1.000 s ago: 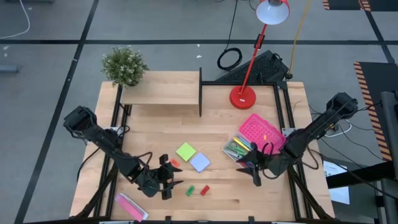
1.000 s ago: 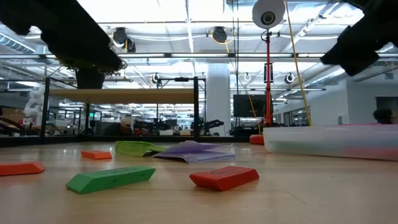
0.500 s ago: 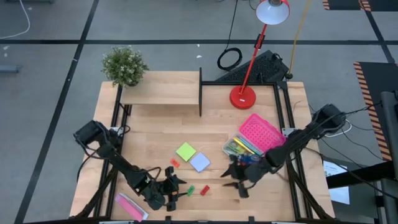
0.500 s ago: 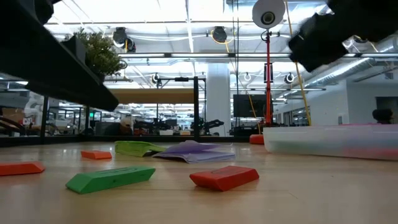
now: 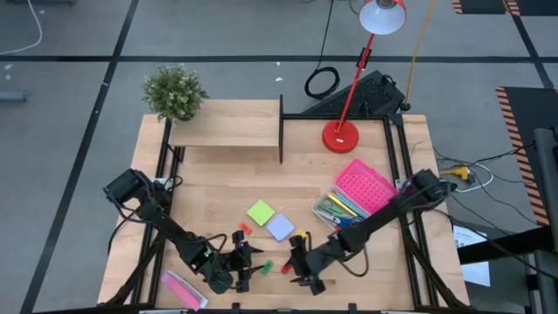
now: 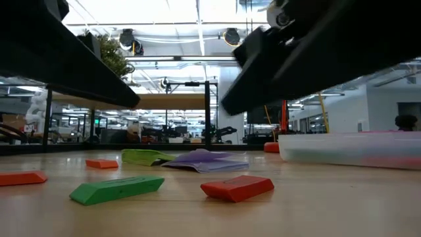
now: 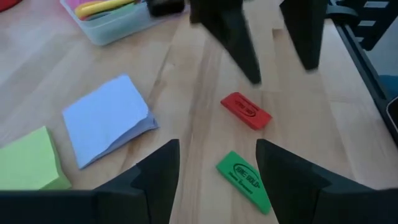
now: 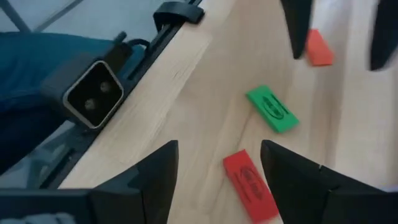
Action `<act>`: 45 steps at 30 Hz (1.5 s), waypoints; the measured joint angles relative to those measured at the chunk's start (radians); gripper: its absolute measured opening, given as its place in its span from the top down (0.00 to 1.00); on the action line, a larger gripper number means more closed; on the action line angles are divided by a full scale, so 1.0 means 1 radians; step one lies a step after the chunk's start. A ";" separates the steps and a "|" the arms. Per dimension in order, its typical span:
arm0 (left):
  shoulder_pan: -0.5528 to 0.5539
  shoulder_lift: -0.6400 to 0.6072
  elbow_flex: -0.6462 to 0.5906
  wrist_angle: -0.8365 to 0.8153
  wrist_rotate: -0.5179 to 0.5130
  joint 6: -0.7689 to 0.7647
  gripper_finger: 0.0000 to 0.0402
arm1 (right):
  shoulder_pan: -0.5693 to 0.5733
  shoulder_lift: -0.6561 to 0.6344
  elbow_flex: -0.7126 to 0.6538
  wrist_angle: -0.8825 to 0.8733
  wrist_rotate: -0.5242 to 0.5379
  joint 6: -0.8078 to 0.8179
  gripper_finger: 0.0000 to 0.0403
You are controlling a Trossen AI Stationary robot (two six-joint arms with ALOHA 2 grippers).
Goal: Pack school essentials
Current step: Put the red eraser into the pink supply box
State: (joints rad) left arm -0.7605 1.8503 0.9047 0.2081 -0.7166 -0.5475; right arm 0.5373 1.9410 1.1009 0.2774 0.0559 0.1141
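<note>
A green block and a red block lie flat on the table near its front edge. My left gripper stands open just left of them, the green block ahead of its fingers. My right gripper stands open just right of them, the red block between its fingertips and untouched. An orange block, a green sticky-note pad and a pale-blue pad lie farther back. Pens lie in a clear container at the right.
A pink perforated lid leans on the container. A flat pink-and-white packet lies at the near left corner. A red lamp, a wooden shelf and a potted plant stand at the back. A second orange block shows in the low view.
My right gripper has travelled from beside the clear container toward the table's left and near edges, down to the red block. My left gripper has shifted a little toward the near edge and the green block. The blocks and pads have stayed where they were.
</note>
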 joint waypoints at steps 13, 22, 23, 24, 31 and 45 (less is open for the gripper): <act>0.000 0.000 0.000 0.006 0.000 0.000 0.47 | -0.094 0.071 0.018 -0.040 -0.162 -0.105 0.50; 0.000 0.000 0.000 0.006 0.000 -0.002 0.47 | -0.109 0.071 -0.006 -0.065 -0.164 -0.139 0.59; 0.000 0.000 0.000 0.006 0.000 -0.002 0.47 | -0.109 0.071 -0.008 -0.065 -0.164 -0.141 0.61; 0.000 0.000 0.000 0.006 0.000 -0.002 0.47 | -0.109 0.071 -0.010 -0.063 -0.164 -0.142 0.63; 0.000 0.000 0.000 0.006 0.000 0.000 0.47 | -0.108 0.071 -0.011 -0.063 -0.165 -0.145 0.73; 0.000 -0.002 0.000 0.006 0.000 -0.005 0.47 | -0.103 0.053 -0.013 -0.073 -0.165 -0.079 0.77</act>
State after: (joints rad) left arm -0.7609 1.8488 0.9047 0.2145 -0.7170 -0.5522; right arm 0.4339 1.9943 1.0877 0.2043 -0.1096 0.0350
